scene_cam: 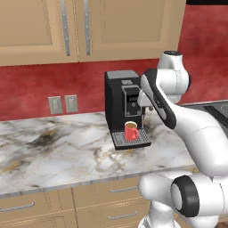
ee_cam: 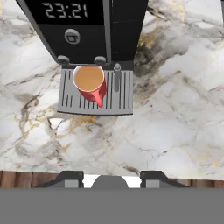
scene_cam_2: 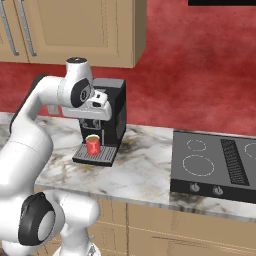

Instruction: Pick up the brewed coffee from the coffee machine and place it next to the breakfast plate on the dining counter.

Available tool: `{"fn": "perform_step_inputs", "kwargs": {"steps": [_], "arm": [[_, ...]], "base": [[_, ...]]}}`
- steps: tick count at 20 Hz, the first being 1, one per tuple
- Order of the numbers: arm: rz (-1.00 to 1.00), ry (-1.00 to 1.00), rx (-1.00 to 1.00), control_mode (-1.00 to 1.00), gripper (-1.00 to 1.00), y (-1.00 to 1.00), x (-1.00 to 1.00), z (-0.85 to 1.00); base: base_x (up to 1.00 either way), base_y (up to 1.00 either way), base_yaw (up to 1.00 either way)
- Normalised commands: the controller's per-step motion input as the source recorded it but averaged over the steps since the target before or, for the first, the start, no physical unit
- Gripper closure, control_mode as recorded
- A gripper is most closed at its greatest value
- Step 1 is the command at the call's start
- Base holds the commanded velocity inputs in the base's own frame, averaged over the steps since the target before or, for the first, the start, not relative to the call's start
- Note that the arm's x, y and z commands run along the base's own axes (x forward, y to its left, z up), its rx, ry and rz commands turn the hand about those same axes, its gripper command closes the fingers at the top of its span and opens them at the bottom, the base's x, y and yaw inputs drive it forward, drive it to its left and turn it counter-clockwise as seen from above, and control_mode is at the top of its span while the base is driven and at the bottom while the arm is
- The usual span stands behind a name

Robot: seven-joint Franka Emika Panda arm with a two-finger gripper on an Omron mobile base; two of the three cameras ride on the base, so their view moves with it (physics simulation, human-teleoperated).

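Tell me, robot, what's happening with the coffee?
Pincer empty, above the counter. Red mug full, on coffee machine's drip tray. Nothing in the way.

From my hand camera I read one thing only: the digits "23:21", pale on the dark display panel at the top front of the coffee machine (ee_cam: 83, 26), above its round button and the drip tray (ee_cam: 96, 94). In my left base view the same panel on the coffee machine (scene_cam: 122, 102) shows as a small lit patch, too small for me to make out any figures. I find no brand name or label anywhere else on it.
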Motion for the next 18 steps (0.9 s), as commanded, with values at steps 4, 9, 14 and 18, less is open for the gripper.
{"fn": "perform_step_inputs", "kwargs": {"steps": [4, 9, 14, 18], "arm": [[0.01, -0.07, 0.0, -1.0, -1.0, 0.0, -0.02, -0.29], [0.09, -0.17, 0.01, -1.0, -1.0, 0.0, -0.01, -0.6], [0.09, -0.24, 0.05, -1.0, -1.0, 0.0, -0.03, -0.47], [0.11, -0.24, 0.01, -1.0, -1.0, 0.02, 0.0, -0.4]], "base": [[0.0, 0.0, 0.0], [0.0, 0.0, 0.0], [0.0, 0.0, 0.0], [0.0, 0.0, 0.0]]}}
